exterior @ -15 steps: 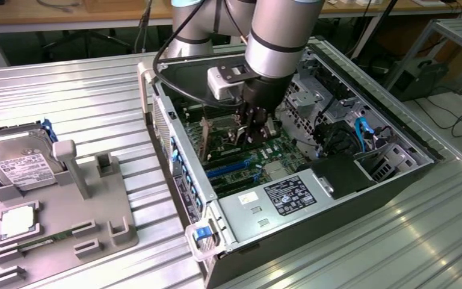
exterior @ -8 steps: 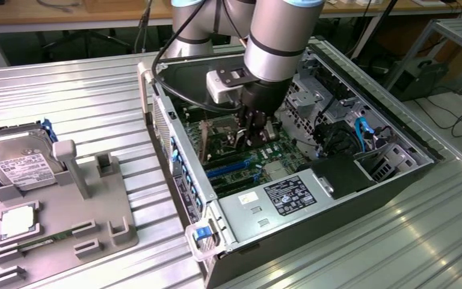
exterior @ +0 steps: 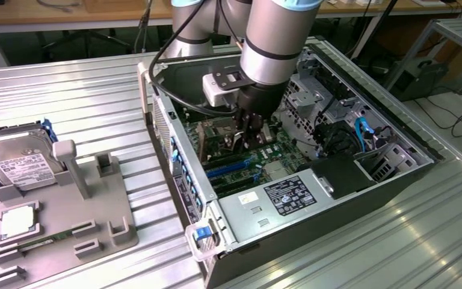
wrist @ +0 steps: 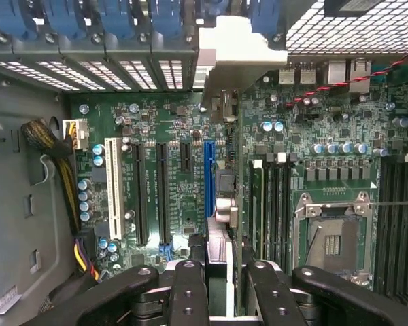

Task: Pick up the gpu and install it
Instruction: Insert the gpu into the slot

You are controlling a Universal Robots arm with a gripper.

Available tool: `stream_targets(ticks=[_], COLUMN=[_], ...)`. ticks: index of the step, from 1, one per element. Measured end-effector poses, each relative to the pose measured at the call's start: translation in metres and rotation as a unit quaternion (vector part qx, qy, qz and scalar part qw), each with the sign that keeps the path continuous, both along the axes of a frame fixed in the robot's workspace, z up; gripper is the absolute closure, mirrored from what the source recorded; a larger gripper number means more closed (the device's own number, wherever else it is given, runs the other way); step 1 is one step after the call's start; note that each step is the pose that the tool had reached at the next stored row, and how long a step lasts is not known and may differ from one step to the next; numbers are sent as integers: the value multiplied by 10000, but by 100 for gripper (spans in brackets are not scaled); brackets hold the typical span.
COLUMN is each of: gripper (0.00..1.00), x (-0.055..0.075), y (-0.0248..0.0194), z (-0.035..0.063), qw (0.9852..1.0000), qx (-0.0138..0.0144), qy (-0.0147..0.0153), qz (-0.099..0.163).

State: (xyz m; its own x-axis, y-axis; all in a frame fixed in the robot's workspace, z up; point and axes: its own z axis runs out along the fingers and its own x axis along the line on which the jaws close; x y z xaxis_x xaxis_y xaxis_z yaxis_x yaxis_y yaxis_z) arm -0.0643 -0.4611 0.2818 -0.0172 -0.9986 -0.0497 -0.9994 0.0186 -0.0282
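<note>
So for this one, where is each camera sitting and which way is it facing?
Exterior view: high, off the arm, angled down at the open computer case on a ribbed metal table; shows the arm and gripper reaching inside.
Wrist view: on the wrist, looking along the gripper at the motherboard, with the gpu edge-on.
Shared: gripper, motherboard, case interior.

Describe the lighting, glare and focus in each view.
Exterior view: even daylight, with bright glare streaking the ribbed metal table at that view's right; the open case interior sits in shade. Wrist view: the motherboard is sharp and evenly lit, while the gpu in the tool shows edge-on, its silver bracket washed out.
</note>
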Motion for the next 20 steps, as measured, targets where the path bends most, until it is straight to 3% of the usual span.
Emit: stream_targets(ticks=[4, 13, 20], gripper=[72, 72, 72], x=[-3, -73, -88], y=[-26, -26, -36], z=[-24, -176, -217], qw=[10000, 10000, 10000], qx=[-8, -25, -33], qy=[6, 6, 6], qz=[-1, -1, -1])
